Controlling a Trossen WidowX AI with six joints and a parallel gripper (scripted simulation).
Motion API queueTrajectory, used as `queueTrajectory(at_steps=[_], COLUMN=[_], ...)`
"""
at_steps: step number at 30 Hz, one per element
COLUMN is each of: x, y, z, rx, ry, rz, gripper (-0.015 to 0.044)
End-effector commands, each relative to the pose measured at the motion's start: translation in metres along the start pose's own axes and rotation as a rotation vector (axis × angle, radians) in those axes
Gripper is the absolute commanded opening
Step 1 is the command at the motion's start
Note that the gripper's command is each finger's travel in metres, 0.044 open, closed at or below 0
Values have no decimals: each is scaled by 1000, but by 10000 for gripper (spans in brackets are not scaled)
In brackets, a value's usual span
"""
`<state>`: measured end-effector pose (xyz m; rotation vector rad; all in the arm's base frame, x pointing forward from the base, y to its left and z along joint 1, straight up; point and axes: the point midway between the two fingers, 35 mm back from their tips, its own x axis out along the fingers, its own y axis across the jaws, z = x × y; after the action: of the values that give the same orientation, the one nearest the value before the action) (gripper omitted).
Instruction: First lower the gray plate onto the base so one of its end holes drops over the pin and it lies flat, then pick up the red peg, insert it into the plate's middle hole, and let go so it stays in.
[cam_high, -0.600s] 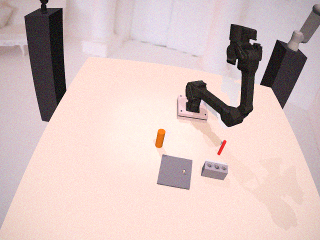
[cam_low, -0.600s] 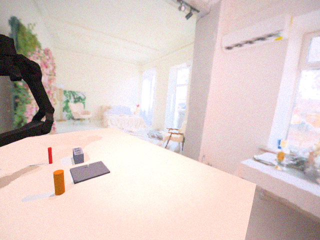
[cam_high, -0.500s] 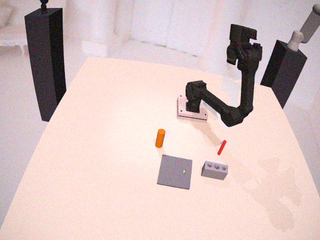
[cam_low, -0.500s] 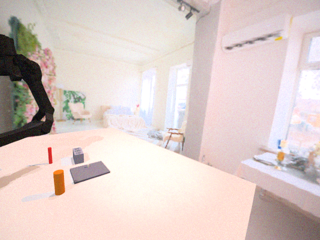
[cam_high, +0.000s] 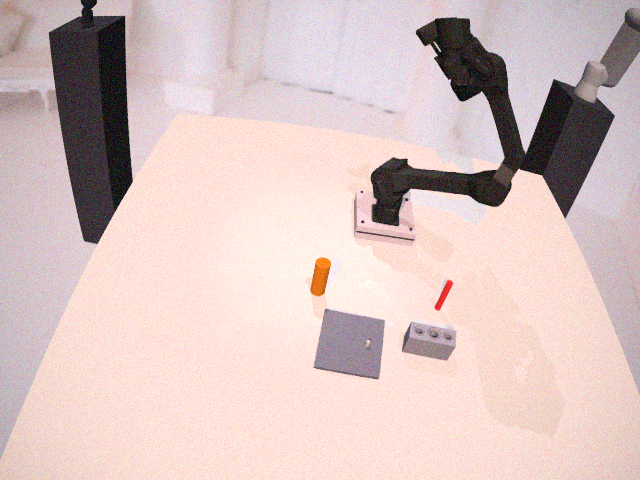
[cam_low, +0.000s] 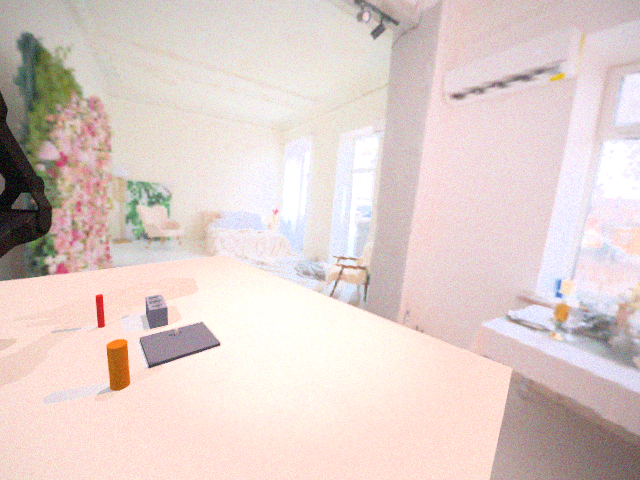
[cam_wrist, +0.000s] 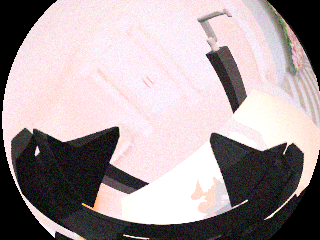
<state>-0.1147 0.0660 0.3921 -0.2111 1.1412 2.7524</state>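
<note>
The gray plate (cam_high: 428, 348) (cam_low: 157, 317), a thick block with three holes in its top, stands on the table beside the base, apart from it. The base (cam_high: 343, 343) (cam_low: 193, 343) is a flat dark gray square; its short pale pin (cam_high: 368, 343) (cam_low: 176, 331) sticks up uncovered. The red peg (cam_high: 443, 295) (cam_low: 100, 311) stands upright on the table, behind the plate in the top view. My gripper (cam_wrist: 167, 135) is open and empty in the wrist view, raised high above the table and far from plate and peg. Its fingers are out of frame in the exterior view.
An orange cylinder (cam_high: 320, 276) (cam_low: 118, 365) stands upright near the base's back left corner in the top view. The arm's pink mount (cam_high: 385, 235) sits farther back. Dark pedestals (cam_high: 90, 129) (cam_high: 555, 139) stand beyond the table's edges.
</note>
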Motion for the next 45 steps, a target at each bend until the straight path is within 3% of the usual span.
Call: queueTrajectory(at_steps=[1,11,19,27,36,41,45], x=[12,-24,-102,-201,-320,-372,-400], y=[43,124,147,125,40,-29,-93], z=[-37,-147,-221,-271,-289,-278,-259], rx=[-243,-877,-1335,-1768,-2207,-2380,-2441], ry=[188,546,694,710,514,238,-86], rz=[128,572,1031,1533,2250,2708,3086], gripper=[440,440,440,440,440,440,440])
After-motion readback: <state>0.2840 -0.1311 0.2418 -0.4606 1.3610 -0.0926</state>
